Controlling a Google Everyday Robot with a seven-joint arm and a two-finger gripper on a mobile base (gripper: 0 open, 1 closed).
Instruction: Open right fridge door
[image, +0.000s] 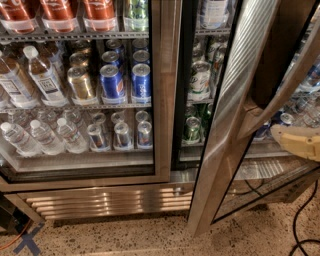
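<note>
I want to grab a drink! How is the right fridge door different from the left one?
The right fridge door stands open, its steel edge turned toward us; the left door is shut flat. The left door shows blue cans and water bottles straight through its glass; the right door's glass is seen slantwise. Both have steel frames around glass. The gripper is at the picture's right edge, by the right door.

gripper (298, 141): at right edge, partly cut off | right fridge door (235, 105): top out of frame
</note>
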